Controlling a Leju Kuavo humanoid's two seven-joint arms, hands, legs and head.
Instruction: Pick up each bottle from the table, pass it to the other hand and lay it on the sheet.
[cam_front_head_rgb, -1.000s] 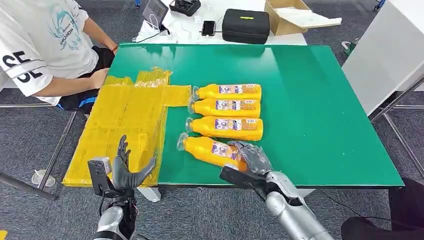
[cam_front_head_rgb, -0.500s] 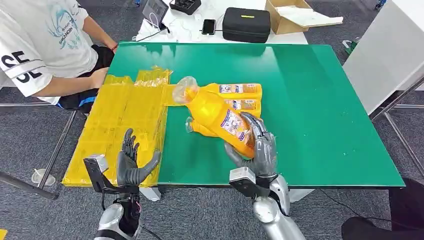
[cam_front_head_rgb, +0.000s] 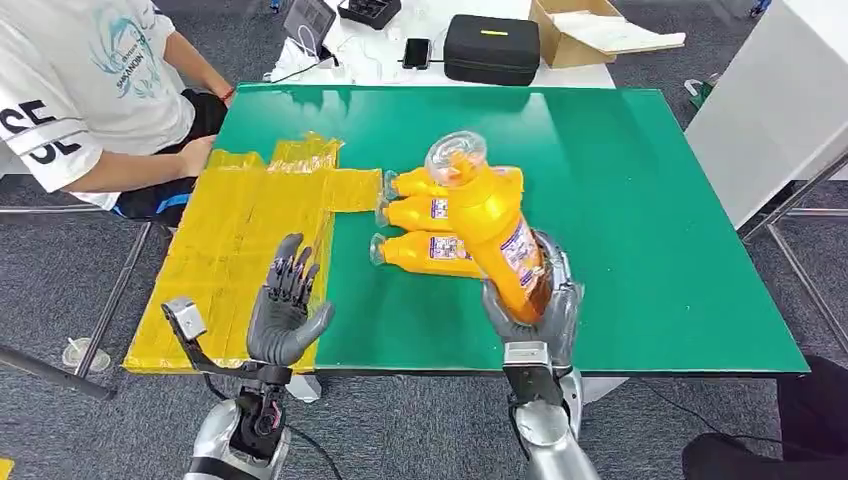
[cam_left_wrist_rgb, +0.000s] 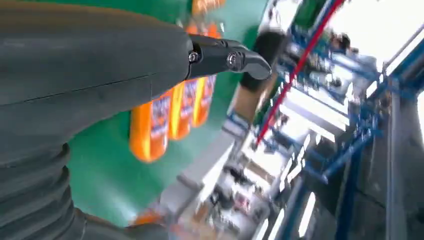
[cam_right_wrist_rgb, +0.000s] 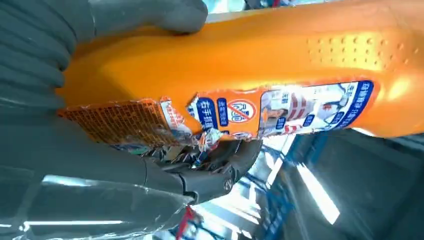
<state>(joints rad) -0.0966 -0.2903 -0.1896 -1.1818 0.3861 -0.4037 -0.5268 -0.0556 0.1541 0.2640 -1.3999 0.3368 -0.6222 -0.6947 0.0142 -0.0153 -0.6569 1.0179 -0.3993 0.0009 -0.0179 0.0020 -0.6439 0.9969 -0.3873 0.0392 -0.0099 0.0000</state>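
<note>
Right hand (cam_front_head_rgb: 530, 305) is gripping 1 bottle (cam_front_head_rgb: 490, 225) upright; left hand (cam_front_head_rgb: 285, 310) is waiting open-palmed, so pass it low and steady.

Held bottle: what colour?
Orange bottle, clear cap, in the right hand; clearest in head view.

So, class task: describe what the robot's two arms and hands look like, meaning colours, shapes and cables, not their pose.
Both arms are shiny silver metal tubes with rounded joints. The left hand and right hand are dark grey with many slim jointed fingers. A black bracket with a small boxy grey camera block juts from each wrist. Thin black cable runs beside the left forearm. Up close, a grey ribbed cover sits behind each hand, beside a thick grey thumb.
</note>
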